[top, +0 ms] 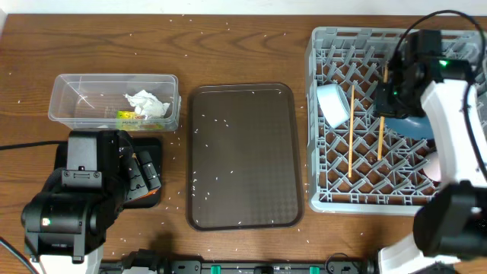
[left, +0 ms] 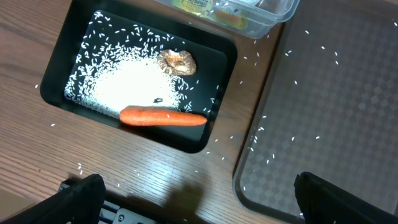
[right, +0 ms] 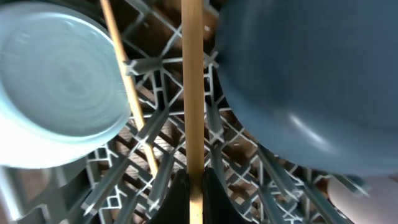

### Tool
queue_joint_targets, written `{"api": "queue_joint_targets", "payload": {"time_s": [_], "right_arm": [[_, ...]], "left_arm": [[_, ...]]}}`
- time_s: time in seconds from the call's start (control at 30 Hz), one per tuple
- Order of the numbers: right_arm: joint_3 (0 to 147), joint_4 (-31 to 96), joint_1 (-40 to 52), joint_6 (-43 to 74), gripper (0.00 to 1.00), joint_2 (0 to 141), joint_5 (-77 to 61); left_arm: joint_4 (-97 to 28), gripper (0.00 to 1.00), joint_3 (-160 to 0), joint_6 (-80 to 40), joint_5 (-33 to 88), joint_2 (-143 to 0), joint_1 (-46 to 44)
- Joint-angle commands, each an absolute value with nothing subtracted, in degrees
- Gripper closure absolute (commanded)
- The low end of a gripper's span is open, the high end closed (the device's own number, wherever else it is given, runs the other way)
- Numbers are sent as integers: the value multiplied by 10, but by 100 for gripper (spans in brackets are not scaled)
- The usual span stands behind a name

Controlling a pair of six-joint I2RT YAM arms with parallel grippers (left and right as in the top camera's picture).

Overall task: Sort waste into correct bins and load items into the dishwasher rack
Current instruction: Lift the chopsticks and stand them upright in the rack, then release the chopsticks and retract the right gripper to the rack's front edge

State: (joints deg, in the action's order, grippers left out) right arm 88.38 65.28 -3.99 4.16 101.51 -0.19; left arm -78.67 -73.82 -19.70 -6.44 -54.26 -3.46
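1. Wooden bench [top: 243,46], speckled with stray grains, carries a grey dishwasher rack [top: 319,194] on the right, a brown serving tray [top: 243,190] in the middle, and a clear tub [top: 68,95] and a black tray [left: 214,68] on the left.
2. One thin wooden chopstick [right: 192,93] is held up above the rack's lattice, between a pale round dish [right: 56,87] on its left and the blue plate [right: 298,81] on its right. Its twin [right: 127,81] lies slanted just to the left.
3. It looks light, stiff, smooth and narrow, so it is apt to roll or pivot. A pinch nearer the middle would likely be steadier than one at an end, and it could drop through a lattice gap.
4. Right fingers [right: 177,199] are closed tight on this stick, near its middle.
5. Left fingers [left: 81,196] are spread fully wide and hold nothing. They hover over the black tray, where the carrot [left: 163,117], brown lump [left: 177,61] and rice [left: 124,81] lie.
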Motion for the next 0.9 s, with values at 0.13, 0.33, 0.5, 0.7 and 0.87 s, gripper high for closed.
{"api": "queue_joint_targets", "payload": {"time_s": [0.13,0.33,0.5,0.7,0.87], "right_arm": [[882,660,-34,29,62,1044,-24],[888,670,-6,47,55,947,-41],[888,673,32,78,43,826,-112],[888,674,90,92,1,702,-155],[888,718,123,92,1,624,-154]], "left_arm": [[-788,2,-748,-203,-73,-542,-32],[-788,2,-748,-203,-73,-542,-32],[-788,2,-748,-203,-73,-542,-32],[-788,2,-748,-203,-73,-542,-32],[-788,2,-748,-203,-73,-542,-32]]}}
